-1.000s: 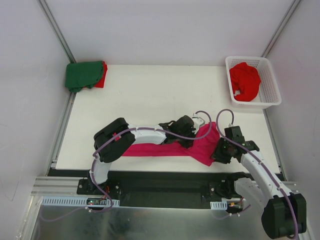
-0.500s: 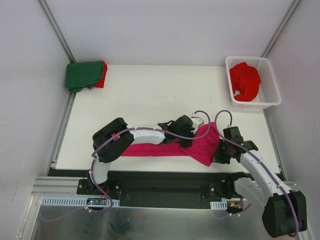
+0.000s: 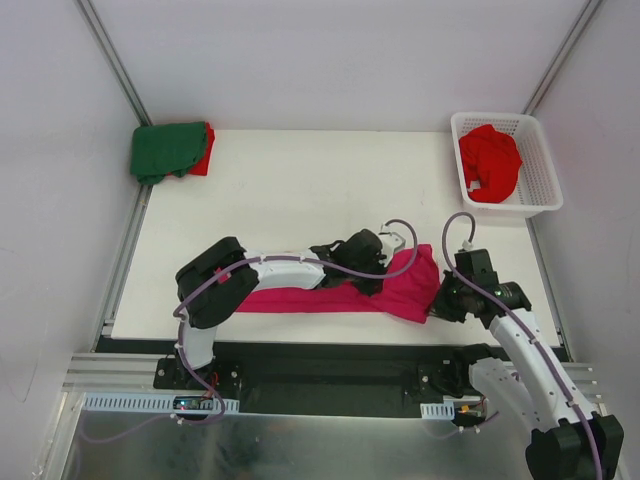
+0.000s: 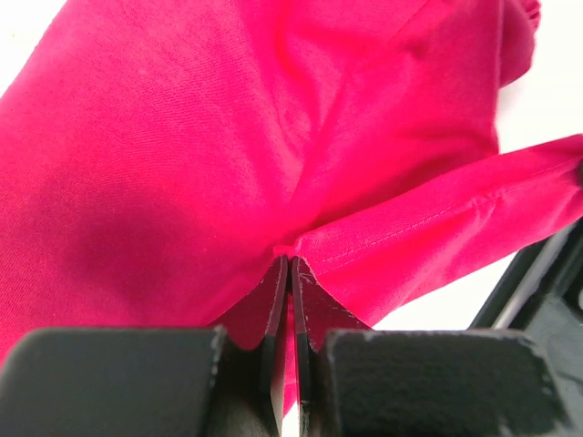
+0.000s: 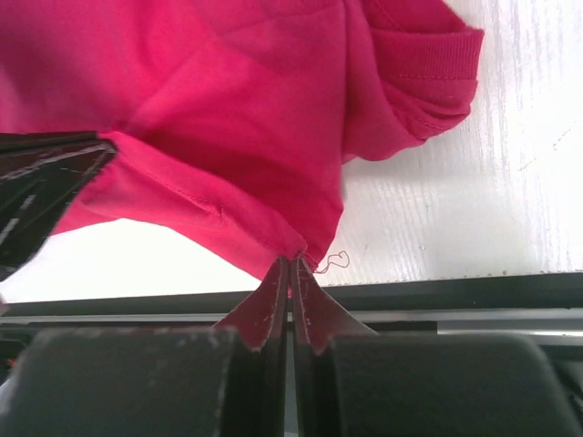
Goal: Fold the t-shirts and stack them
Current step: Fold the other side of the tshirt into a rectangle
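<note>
Judged soft and limp, the magenta t-shirt (image 3: 405,290) is pinched along its hems by the left gripper (image 4: 290,266) and right gripper (image 5: 291,264).

1. A white rectangular plastic lattice basket (image 3: 541,165) stands at the far right corner of a flat white tabletop (image 3: 300,195).
2. Pale grey walls (image 3: 330,60) enclose the tabletop, with slanting silver metal struts (image 3: 112,60) at the far corners.
3. A brushed metal sheet (image 3: 300,445) lies before the near edge.

White table (image 3: 300,190) between pale walls (image 3: 330,60), aluminium frame rails (image 3: 112,60) at corners.
</note>
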`<act>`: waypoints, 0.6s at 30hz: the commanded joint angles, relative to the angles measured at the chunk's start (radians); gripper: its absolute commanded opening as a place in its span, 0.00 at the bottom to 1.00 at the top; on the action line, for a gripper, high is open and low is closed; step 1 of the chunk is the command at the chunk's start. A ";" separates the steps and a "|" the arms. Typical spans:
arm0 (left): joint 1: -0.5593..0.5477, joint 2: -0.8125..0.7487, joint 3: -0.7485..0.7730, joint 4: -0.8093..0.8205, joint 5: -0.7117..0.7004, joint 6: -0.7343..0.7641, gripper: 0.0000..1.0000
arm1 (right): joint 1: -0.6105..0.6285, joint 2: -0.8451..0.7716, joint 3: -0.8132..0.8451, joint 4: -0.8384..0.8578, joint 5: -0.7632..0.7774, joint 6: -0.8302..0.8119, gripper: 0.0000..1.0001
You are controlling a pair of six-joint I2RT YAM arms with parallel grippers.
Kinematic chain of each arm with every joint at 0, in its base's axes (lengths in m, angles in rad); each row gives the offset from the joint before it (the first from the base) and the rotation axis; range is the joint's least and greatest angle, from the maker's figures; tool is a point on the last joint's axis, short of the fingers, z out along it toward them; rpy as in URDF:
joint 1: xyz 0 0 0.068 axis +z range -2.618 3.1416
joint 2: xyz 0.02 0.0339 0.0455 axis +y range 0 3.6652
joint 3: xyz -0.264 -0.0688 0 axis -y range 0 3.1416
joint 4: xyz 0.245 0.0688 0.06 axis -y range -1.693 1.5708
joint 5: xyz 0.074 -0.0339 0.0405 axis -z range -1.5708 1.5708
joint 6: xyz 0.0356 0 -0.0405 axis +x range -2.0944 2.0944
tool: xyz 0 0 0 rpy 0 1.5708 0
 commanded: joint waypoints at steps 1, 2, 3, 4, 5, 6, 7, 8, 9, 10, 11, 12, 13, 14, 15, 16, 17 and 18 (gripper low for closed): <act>0.008 -0.075 -0.008 -0.010 -0.013 -0.015 0.00 | 0.007 -0.023 0.090 -0.091 0.027 0.005 0.01; 0.008 -0.077 -0.009 -0.010 -0.015 -0.015 0.00 | 0.008 -0.022 0.102 -0.091 0.024 0.004 0.01; 0.008 -0.080 -0.010 -0.010 -0.017 -0.016 0.00 | 0.008 -0.017 0.105 -0.091 0.024 0.004 0.01; 0.008 -0.086 -0.013 -0.010 -0.018 -0.018 0.00 | 0.008 -0.014 0.109 -0.087 0.024 0.002 0.01; 0.008 -0.090 -0.015 -0.010 -0.020 -0.018 0.00 | 0.008 -0.011 0.109 -0.084 0.025 0.001 0.01; 0.008 -0.097 -0.019 -0.010 -0.026 -0.021 0.00 | 0.008 -0.005 0.112 -0.079 0.028 -0.002 0.01; 0.008 -0.109 -0.027 -0.010 -0.032 -0.022 0.00 | 0.008 0.006 0.115 -0.073 0.028 -0.006 0.01; 0.008 -0.116 -0.033 -0.010 -0.036 -0.022 0.00 | 0.008 0.015 0.118 -0.069 0.035 -0.012 0.01; 0.008 -0.126 -0.038 -0.010 -0.046 -0.024 0.00 | 0.010 0.023 0.125 -0.067 0.042 -0.016 0.01; 0.008 -0.142 -0.051 -0.010 -0.061 -0.024 0.00 | 0.010 0.040 0.128 -0.058 0.045 -0.018 0.01; 0.008 -0.150 -0.058 -0.010 -0.069 -0.024 0.00 | 0.008 0.047 0.135 -0.053 0.050 -0.025 0.01; 0.008 -0.159 -0.065 -0.011 -0.078 -0.022 0.00 | 0.010 0.057 0.139 -0.049 0.053 -0.029 0.01; 0.008 -0.178 -0.079 -0.011 -0.095 -0.021 0.00 | 0.008 0.067 0.147 -0.038 0.055 -0.032 0.01; 0.008 -0.187 -0.087 -0.011 -0.102 -0.021 0.00 | 0.010 0.089 0.151 -0.030 0.053 -0.035 0.01; 0.008 -0.202 -0.093 -0.011 -0.112 -0.021 0.00 | 0.011 0.101 0.156 -0.024 0.051 -0.038 0.01; 0.008 -0.210 -0.107 -0.010 -0.122 -0.021 0.00 | 0.011 0.110 0.165 -0.015 0.055 -0.042 0.01; 0.010 -0.216 -0.113 -0.011 -0.136 -0.021 0.00 | 0.011 0.130 0.168 -0.009 0.055 -0.044 0.01; 0.010 -0.224 -0.117 -0.011 -0.141 -0.019 0.00 | 0.011 0.139 0.171 -0.006 0.056 -0.048 0.01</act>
